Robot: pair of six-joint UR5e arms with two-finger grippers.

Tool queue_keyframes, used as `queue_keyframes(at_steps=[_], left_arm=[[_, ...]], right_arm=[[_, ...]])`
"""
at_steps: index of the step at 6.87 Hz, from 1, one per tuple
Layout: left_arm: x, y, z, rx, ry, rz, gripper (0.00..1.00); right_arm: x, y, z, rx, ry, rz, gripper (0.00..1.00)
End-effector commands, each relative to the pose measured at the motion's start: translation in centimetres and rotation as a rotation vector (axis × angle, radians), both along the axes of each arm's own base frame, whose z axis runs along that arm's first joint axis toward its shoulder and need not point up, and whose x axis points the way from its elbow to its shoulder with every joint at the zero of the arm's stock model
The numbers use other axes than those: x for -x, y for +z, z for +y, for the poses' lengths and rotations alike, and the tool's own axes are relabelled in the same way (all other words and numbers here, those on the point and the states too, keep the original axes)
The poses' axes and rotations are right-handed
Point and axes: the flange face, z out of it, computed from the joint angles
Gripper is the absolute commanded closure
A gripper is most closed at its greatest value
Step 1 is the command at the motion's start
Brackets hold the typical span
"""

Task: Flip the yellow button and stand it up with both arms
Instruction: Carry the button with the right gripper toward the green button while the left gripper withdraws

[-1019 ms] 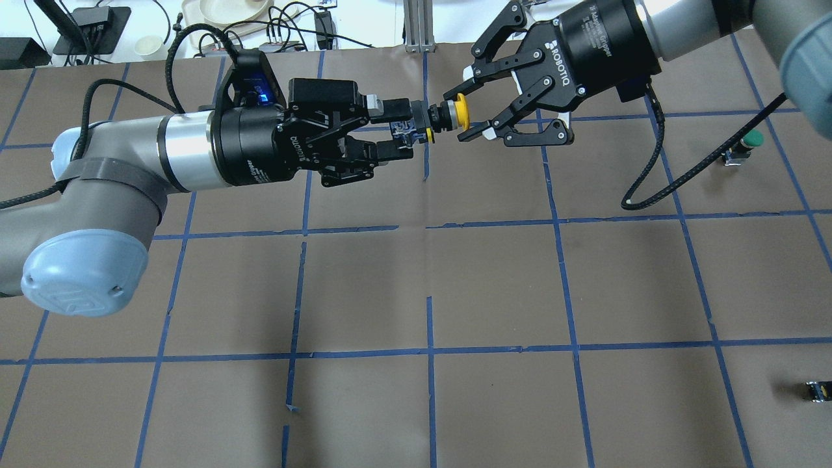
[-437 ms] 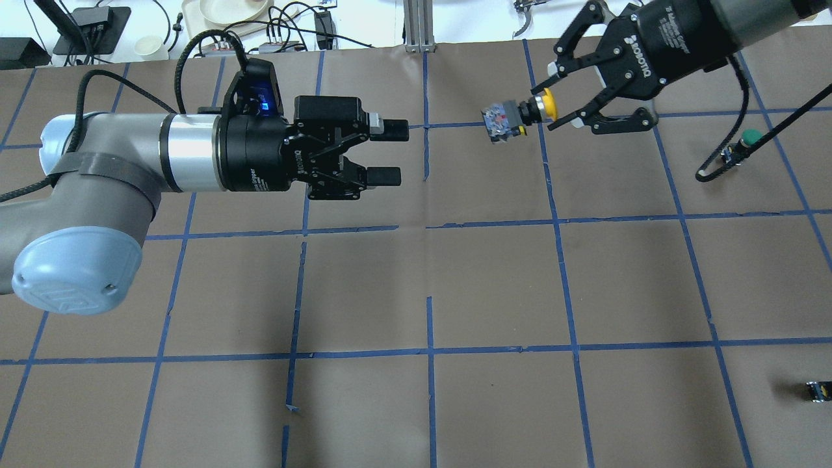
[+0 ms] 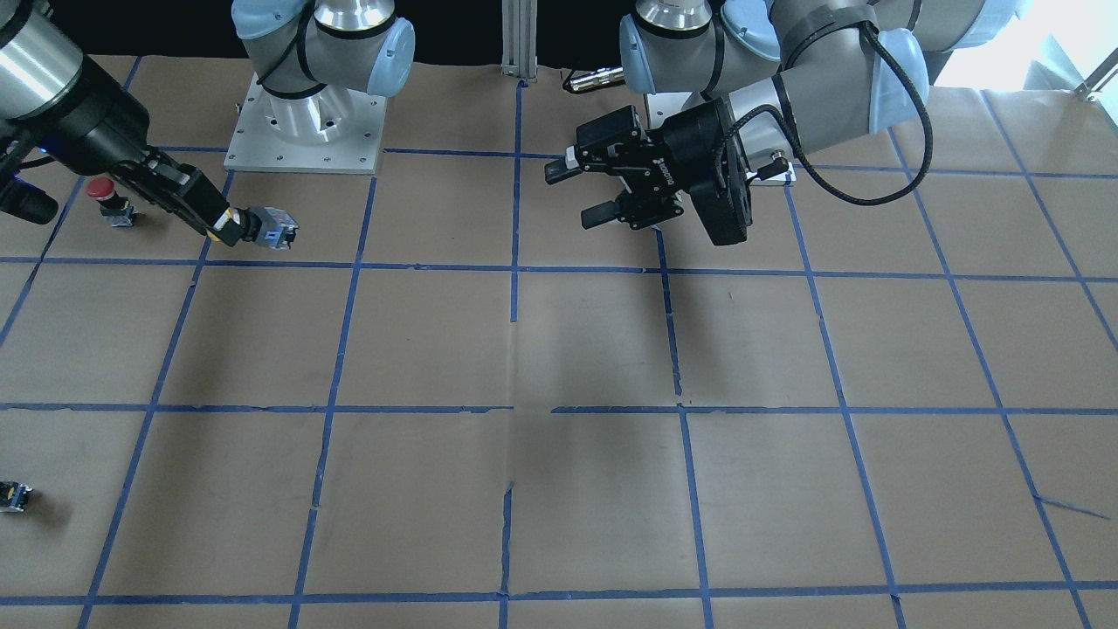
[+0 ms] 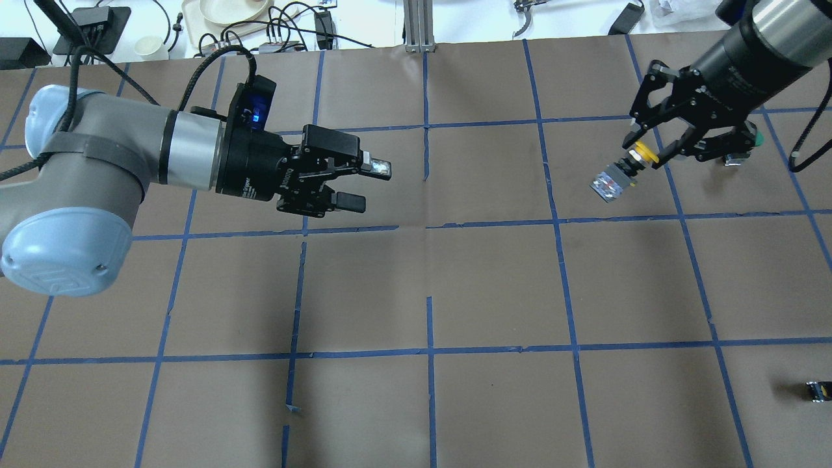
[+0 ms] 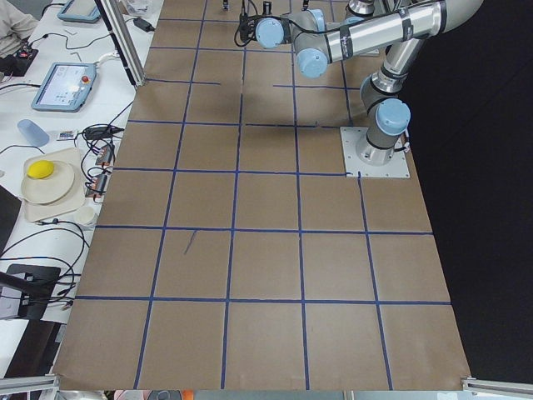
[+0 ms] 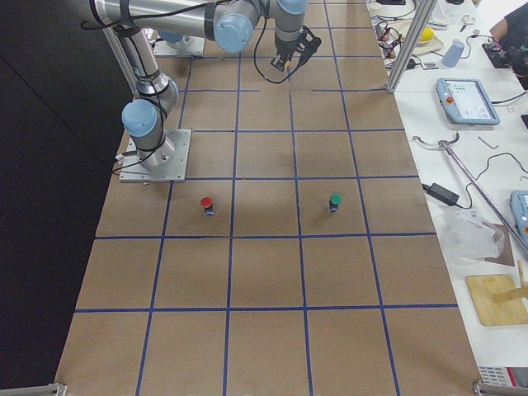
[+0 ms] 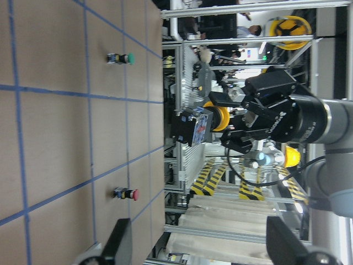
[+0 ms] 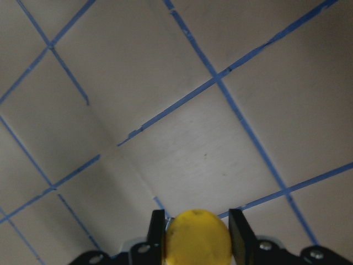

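My right gripper (image 4: 642, 156) is shut on the yellow cap of the yellow button (image 4: 609, 183) and holds it above the table at the right. The button is tilted, with its grey contact block pointing away from the gripper. In the front view the same gripper (image 3: 224, 225) and button (image 3: 274, 229) are at the left. The right wrist view shows the yellow cap (image 8: 197, 236) between the two fingers (image 8: 156, 232). My left gripper (image 4: 367, 185) is open and empty over the table's left half. It also shows in the front view (image 3: 578, 192).
A green-capped button (image 4: 752, 137) stands just beyond the right gripper. A red-capped button (image 3: 106, 191) stands near the robot's base on the right arm's side. Only its small black block (image 4: 818, 390) shows at the near right edge of the top view. Cables and trays lie beyond the far edge.
The left gripper let go of the button's block end and drew back left. The right gripper shut on the cap and carried the button far to the right, tilting it.
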Motion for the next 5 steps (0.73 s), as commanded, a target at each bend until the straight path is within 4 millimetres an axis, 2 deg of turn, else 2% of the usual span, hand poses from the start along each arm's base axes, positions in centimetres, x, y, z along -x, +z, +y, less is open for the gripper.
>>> queue_keyframes(at_steps=[1,2,3,4,5], left_arm=[[-2.7,2.6,-2.3,0.035,-0.002,-0.369,0.17],[-4.3,3.4,-3.6,0.047,-0.012,-0.549,0.12],[-5.8,3.4,-3.6,0.041,-0.025,-0.739,0.06],[-6.9,5.0,-3.7,0.063,-0.013,-0.843,0.0],[-6.9,6.8,-3.8,0.051,-0.02,-0.843,0.0]], right_arm=[[6.0,-5.3,0.9,0.048,0.284,0.234,0.85],[8.5,-7.4,1.2,0.15,0.409,0.35,0.85],[10.6,-8.8,1.6,0.223,0.548,0.42,0.85],[13.6,-11.2,2.8,0.215,0.604,0.405,0.88],[17.9,-14.1,5.1,0.211,0.571,0.406,0.91]])
